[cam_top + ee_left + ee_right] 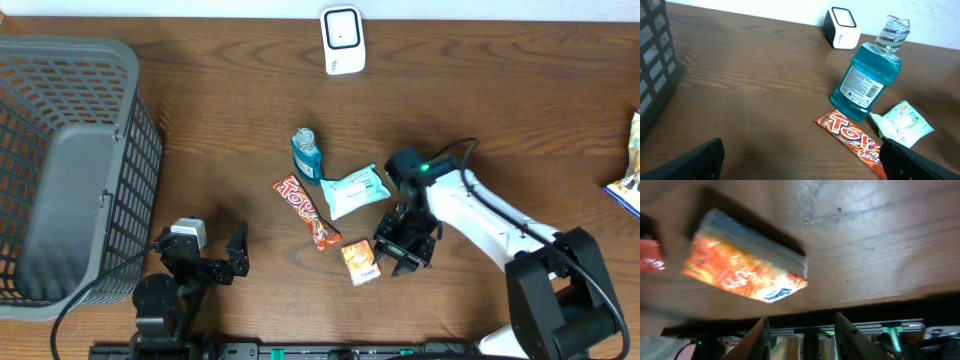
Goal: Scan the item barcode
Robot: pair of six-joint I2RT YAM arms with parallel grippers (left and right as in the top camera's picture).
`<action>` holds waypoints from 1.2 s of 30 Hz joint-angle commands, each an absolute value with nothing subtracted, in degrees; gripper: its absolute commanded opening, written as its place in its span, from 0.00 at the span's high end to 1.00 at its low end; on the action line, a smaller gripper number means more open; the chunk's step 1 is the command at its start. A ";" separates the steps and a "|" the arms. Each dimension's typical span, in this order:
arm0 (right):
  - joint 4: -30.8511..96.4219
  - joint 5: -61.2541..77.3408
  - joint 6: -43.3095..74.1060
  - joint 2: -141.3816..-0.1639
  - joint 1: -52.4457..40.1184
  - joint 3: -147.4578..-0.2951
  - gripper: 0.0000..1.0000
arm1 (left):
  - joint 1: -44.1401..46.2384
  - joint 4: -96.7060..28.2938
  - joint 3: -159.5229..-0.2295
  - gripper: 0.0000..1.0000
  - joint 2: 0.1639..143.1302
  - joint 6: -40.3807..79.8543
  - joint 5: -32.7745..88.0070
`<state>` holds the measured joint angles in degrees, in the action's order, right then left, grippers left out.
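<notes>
Overhead view first: one small orange packet (361,262) is seen lying flat on the dark wood table (220,120), near the front edge, right of centre. Just beside it on its right, the right gripper (400,250) is lowered to the tabletop. From the right wrist view its fingers (761,337) are shown apart, nothing is caught between them, and the packet lies ahead of the tips, not clasped.

Close by on the left, one red chocolate bar (307,211) is laid at a slant. Above it one blue mouthwash bottle (306,155) is stood upright, with one pale wipes pack (355,190) just beside it. One white scanner (342,40) is set at the far edge, well apart from the packet. One grey mesh basket (140,150) is placed at the left end. Part of one more package (630,165) is cut off by the right edge.

At front left, the left gripper (238,255) is held wide apart, and nothing is gripped. A strip of white wall is glimpsed beyond the far edge.
</notes>
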<state>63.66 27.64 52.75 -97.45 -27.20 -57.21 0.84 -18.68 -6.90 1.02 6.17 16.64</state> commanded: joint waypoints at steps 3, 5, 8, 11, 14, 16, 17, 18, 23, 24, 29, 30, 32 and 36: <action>61.49 27.35 64.47 -97.49 -30.24 -54.76 0.61 | 0.60 -20.16 -6.13 0.02 0.97 6.31 17.52; 59.31 25.63 66.87 -97.49 -31.09 -54.35 0.62 | 0.60 -20.16 -6.13 0.02 0.97 6.31 17.52; 56.82 20.97 71.16 -97.49 -32.45 -54.02 0.60 | 0.60 -20.16 -6.13 0.02 0.97 6.31 17.52; 53.87 16.78 74.02 -97.49 -34.04 -53.67 0.54 | 0.60 -20.16 -6.13 0.02 0.97 6.31 17.52; 51.62 13.47 76.36 -97.49 -35.81 -53.23 0.35 | 0.60 -20.16 -6.13 0.01 0.97 6.31 17.52; 50.96 12.27 77.80 -97.49 -37.01 -52.58 0.29 | 0.60 -20.16 -6.13 0.02 0.97 6.28 17.52; 50.65 12.12 78.08 -97.49 -37.41 -52.25 0.28 | 0.60 -20.16 -6.13 0.02 0.97 6.31 17.52; 50.11 12.16 78.26 -97.49 -37.87 -51.75 0.28 | 0.60 -20.16 -6.13 0.02 0.97 6.31 17.52; 48.51 10.50 78.32 -97.49 -38.89 -49.84 0.31 | 0.60 -20.16 -6.13 0.02 0.97 6.31 17.52; 48.73 9.02 77.78 -97.49 -38.89 -49.84 0.31 | 0.60 -20.16 -6.13 0.02 0.97 6.31 17.52; 48.56 1.06 70.43 -97.47 -36.77 -50.30 0.28 | 0.60 -20.18 -6.13 0.02 0.97 6.28 17.52; 48.56 0.10 67.90 -97.45 -35.77 -50.72 0.28 | 0.60 -20.16 -6.13 0.02 0.97 6.31 17.52; 48.58 -1.67 63.11 -97.45 -33.58 -51.88 0.26 | 0.60 -20.16 -6.13 0.02 0.97 6.31 17.52; 48.34 -3.09 52.60 -97.45 -28.25 -56.14 0.23 | 0.60 -20.16 -6.13 0.02 0.97 6.31 17.52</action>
<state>48.58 6.04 62.33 -96.31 -31.94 -53.67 0.84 -18.68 -6.90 1.02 6.17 16.64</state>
